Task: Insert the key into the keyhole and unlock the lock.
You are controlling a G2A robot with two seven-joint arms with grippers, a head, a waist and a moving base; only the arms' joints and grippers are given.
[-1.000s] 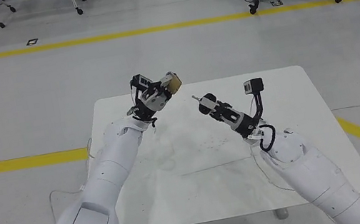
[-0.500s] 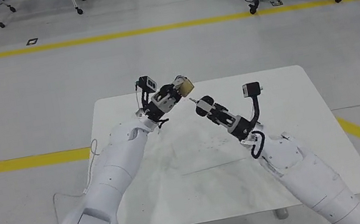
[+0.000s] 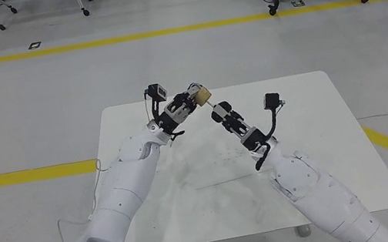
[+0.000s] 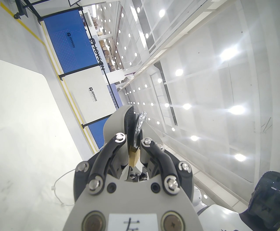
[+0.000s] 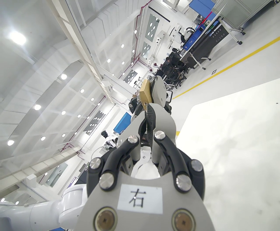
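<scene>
You see the padlock (image 5: 145, 93) in brass-coloured metal with a dull satin face. The key (image 5: 144, 108) is thin bare metal. The right gripper (image 5: 147, 112) has smooth light-grey shells, matt black links and bright polished screw heads, and the left gripper (image 4: 135, 131) looks the same. The table (image 3: 329, 175) top is matt white and faintly scuffed.

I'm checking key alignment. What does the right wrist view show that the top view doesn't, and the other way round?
Right wrist view: a close look along the key, its tip at the brass padlock's end face; whether it is inside cannot be told. Top view: the left gripper holding the padlock up above the white table. Shared: the padlock, and the right gripper shut on the key.
</scene>
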